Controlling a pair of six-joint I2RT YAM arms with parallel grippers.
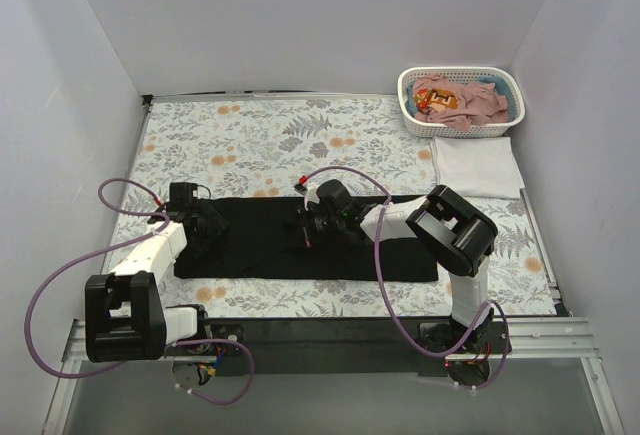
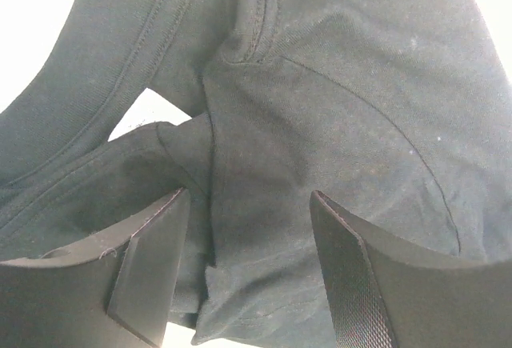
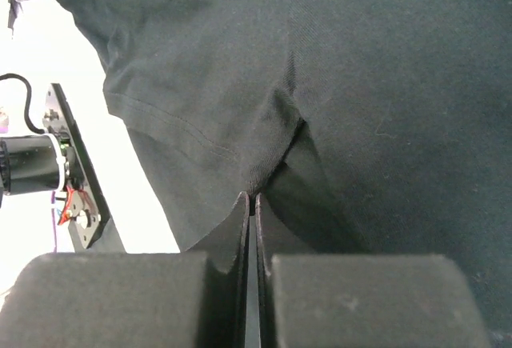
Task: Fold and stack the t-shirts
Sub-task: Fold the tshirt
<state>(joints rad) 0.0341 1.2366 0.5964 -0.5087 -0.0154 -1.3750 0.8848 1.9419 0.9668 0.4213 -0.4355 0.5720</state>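
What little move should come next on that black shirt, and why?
Probably the left hand closes: it stands open astride a ridge of the black shirt, while the right hand is shut on a pinch of it.

On the floral cloth (image 1: 300, 135) — black tee (image 1: 260, 245), white tee (image 1: 477, 165), slotted basket (image 1: 452, 127).

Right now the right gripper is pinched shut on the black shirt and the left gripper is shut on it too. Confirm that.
Wrong on the left gripper: it is open, jaws apart above the black shirt, as the left wrist view shows. The right gripper is pinched shut on the shirt, as you say.
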